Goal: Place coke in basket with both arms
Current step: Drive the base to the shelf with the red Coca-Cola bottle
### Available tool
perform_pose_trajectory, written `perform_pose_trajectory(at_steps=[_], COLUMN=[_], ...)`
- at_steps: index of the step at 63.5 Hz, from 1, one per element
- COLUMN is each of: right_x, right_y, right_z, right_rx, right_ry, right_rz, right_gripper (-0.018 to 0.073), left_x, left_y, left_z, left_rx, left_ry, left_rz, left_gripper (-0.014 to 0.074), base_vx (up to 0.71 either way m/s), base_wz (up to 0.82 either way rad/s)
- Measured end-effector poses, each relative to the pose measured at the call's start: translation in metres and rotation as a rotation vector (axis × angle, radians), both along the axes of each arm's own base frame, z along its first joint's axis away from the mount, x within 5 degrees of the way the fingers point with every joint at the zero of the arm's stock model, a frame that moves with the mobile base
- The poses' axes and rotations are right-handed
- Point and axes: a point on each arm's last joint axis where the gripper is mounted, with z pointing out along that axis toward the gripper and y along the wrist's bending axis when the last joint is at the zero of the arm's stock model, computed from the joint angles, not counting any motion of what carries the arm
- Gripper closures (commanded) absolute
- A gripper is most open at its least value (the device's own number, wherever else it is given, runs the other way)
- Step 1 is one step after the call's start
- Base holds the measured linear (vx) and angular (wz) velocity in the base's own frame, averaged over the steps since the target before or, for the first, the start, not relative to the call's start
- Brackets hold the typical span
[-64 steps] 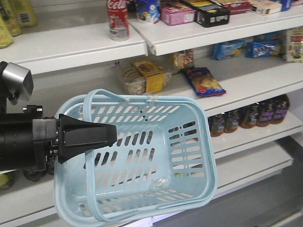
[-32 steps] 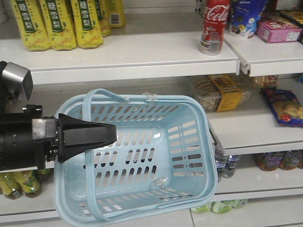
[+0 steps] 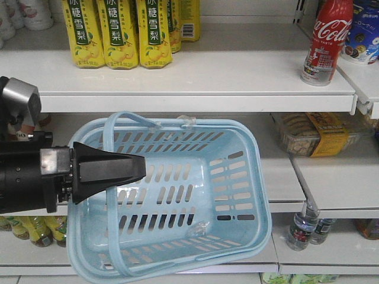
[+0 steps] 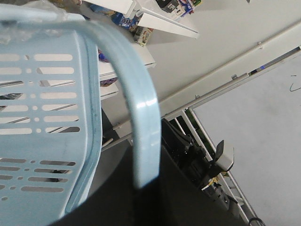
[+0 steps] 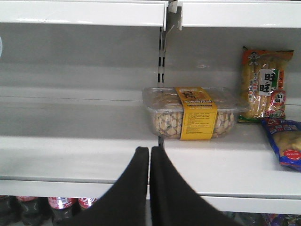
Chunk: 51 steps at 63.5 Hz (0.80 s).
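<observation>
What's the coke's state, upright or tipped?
Upright: the coke stands on its base on the upper shelf, outside the basket.

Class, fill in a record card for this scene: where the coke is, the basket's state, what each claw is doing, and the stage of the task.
coke: upright on the upper shelf, above and right of the basket, untouched
basket: light blue, opening towards the front camera, no bottle inside
left claw: shut on the basket's handle
right claw: shut, holding nothing, facing a clear snack tub
stage: coke not yet picked up
</observation>
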Motion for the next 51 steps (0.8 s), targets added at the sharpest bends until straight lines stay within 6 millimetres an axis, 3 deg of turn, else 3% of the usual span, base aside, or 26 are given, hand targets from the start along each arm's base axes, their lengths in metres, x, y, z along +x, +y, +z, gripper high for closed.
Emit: perform_pose_trajectory(at_steps=[51], right_x=[0.0], right_y=[0.0], right_z=[0.0], right_rx=[0.0], right_ry=[0.0], right_rz=[0.0], right_gripper=[0.0564], left_x=[0.0], left_y=[0.0], left_z=[0.0], left_rx=[0.0], left_ry=[0.0], left_rz=[0.0], left_gripper=[0.0603], base_vx=[0.04], base_wz=[0.02])
